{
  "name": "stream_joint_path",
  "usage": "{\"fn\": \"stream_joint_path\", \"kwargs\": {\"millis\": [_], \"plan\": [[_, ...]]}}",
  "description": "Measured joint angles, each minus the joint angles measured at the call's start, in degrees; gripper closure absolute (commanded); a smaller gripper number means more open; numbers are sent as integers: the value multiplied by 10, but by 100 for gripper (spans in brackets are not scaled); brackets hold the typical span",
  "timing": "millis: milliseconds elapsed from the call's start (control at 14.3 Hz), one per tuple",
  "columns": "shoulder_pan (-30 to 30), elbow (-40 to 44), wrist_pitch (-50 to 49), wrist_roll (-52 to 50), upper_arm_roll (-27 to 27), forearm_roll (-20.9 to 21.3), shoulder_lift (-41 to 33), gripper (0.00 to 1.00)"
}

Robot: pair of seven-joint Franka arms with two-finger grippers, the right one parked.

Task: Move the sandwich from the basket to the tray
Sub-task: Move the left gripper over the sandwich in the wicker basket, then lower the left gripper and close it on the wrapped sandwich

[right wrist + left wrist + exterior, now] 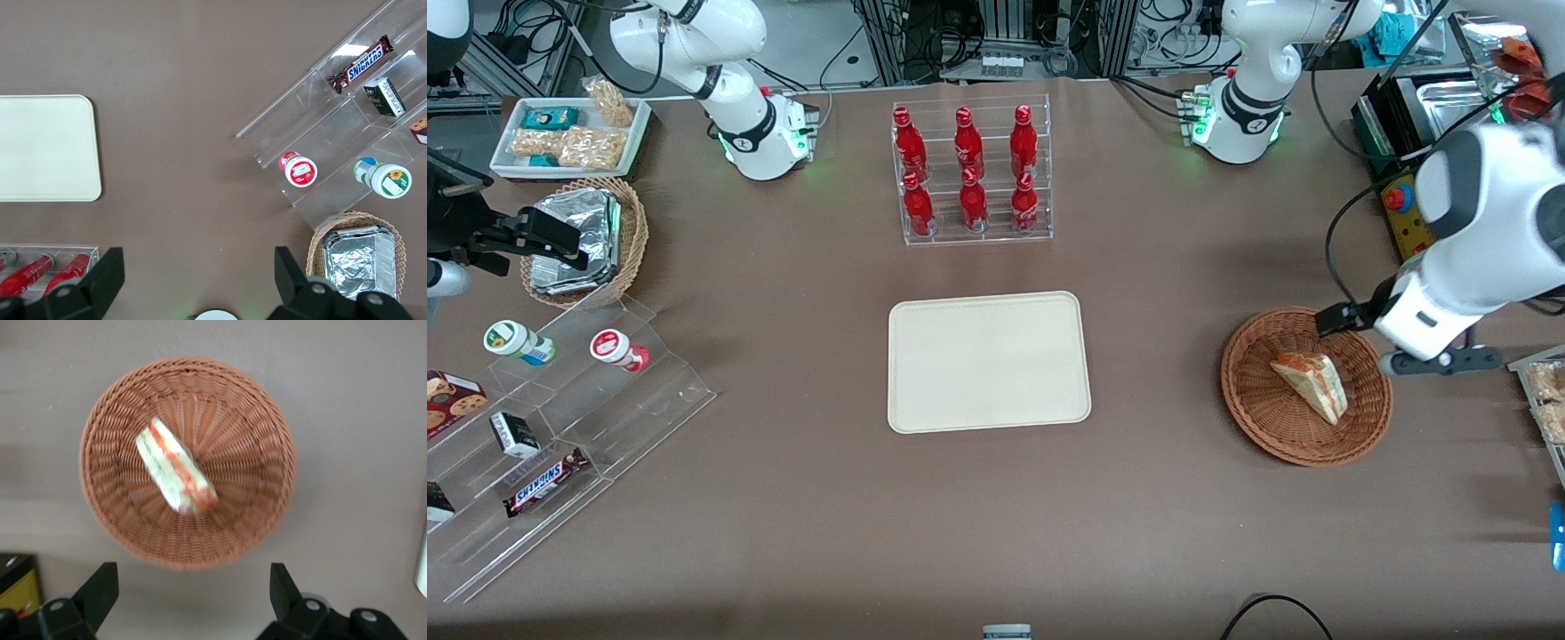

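the gripper [193,597] hangs spread wide above the wicker basket [263,513], and its fingers could snag the rim or tip the leaning sandwich [176,466] if they drop off-centre.

"SNICKERS" on the candy bar [544,481]; bottle labels seemingly unreadable.
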Motion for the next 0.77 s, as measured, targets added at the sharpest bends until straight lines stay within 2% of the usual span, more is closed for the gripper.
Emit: {"fn": "stream_joint_path", "kwargs": {"millis": [280,700,770], "plan": [[34,-90,141,-34,1,-16,11,0],[35,-104,249,-337,-3,-28,70,0],[34,-104,255,-360,-3,-28,82,20]]}}
